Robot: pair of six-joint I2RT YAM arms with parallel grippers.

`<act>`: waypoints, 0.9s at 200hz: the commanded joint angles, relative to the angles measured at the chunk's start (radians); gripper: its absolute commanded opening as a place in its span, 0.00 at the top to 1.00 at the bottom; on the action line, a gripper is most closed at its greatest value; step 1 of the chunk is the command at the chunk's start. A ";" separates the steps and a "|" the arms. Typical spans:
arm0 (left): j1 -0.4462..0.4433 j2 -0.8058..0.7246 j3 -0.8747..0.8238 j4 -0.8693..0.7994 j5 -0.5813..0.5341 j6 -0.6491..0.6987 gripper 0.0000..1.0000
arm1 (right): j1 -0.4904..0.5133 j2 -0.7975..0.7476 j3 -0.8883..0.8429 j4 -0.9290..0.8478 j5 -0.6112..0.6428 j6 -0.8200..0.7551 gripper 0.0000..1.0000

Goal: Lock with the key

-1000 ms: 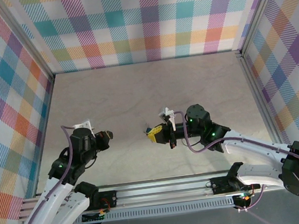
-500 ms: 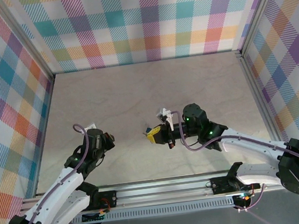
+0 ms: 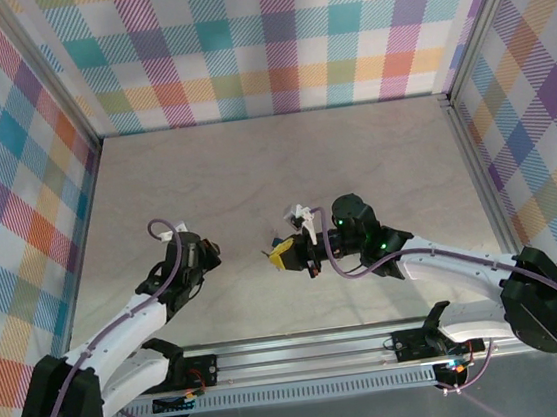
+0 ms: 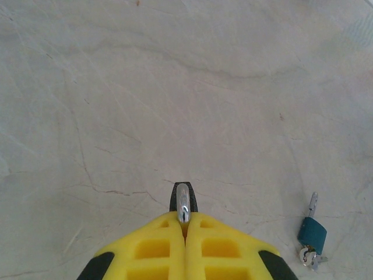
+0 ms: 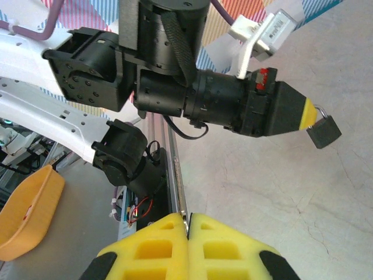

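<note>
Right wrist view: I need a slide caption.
Left pincer dangles a black padlock over the table, facing the shut right pincer.

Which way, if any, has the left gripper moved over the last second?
Yes: in the top view the left gripper has shifted rightward, farther from the plaid left wall.

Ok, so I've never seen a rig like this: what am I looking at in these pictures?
Two white-and-black robot arms are bolted to a pale stone-patterned table. One picture looks down from above; the other two come from cameras on each wrist, so the yellow padded fingers at the bottom are that arm's own. The left gripper is shut on the silver shackle of a small black padlock. A teal-headed key on a ring lies on the table. The right gripper is shut too.
</note>
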 commanded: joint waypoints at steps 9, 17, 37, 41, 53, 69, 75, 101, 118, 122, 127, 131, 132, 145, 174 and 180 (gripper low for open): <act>0.021 0.050 0.000 0.111 0.032 0.010 1.00 | 0.009 0.015 0.030 0.039 -0.020 0.004 1.00; 0.021 0.065 0.001 0.116 0.034 0.012 1.00 | 0.010 0.017 0.031 0.040 -0.020 0.004 1.00; 0.024 0.107 0.002 0.144 0.050 0.007 1.00 | 0.010 0.023 0.028 0.044 -0.019 0.002 1.00; 0.024 0.115 0.002 0.150 0.052 0.005 1.00 | 0.010 0.024 0.028 0.045 -0.019 0.003 1.00; 0.024 0.137 0.000 0.166 0.059 0.002 1.00 | 0.010 0.029 0.025 0.050 -0.018 0.004 1.00; 0.026 0.166 -0.002 0.188 0.064 0.001 1.00 | 0.010 0.033 0.023 0.055 -0.018 0.006 1.00; 0.026 0.176 -0.001 0.196 0.067 0.001 1.00 | 0.010 0.035 0.021 0.057 -0.018 0.007 1.00; 0.027 0.203 -0.008 0.226 0.077 -0.003 1.00 | 0.011 0.039 0.022 0.057 -0.018 0.005 1.00; 0.029 0.209 -0.013 0.238 0.077 -0.006 1.00 | 0.012 0.042 0.019 0.058 -0.015 0.004 1.00; 0.029 0.210 -0.015 0.239 0.076 -0.006 1.00 | 0.012 0.043 0.018 0.058 -0.014 0.004 1.00; 0.029 0.213 -0.017 0.243 0.077 -0.005 1.00 | 0.012 0.044 0.017 0.060 -0.014 0.006 1.00; 0.029 0.213 -0.018 0.245 0.078 -0.005 1.00 | 0.012 0.045 0.017 0.061 -0.015 0.006 1.00; 0.029 0.214 -0.019 0.246 0.079 -0.004 1.00 | 0.012 0.045 0.017 0.061 -0.015 0.006 1.00; 0.032 0.214 -0.024 0.251 0.078 -0.006 0.97 | 0.011 0.048 0.017 0.064 -0.015 0.006 1.00; 0.036 0.206 -0.037 0.259 0.081 -0.003 0.88 | 0.012 0.053 0.012 0.070 -0.015 0.010 1.00; 0.037 0.202 -0.039 0.257 0.081 -0.001 0.87 | 0.012 0.055 0.012 0.069 -0.016 0.010 1.00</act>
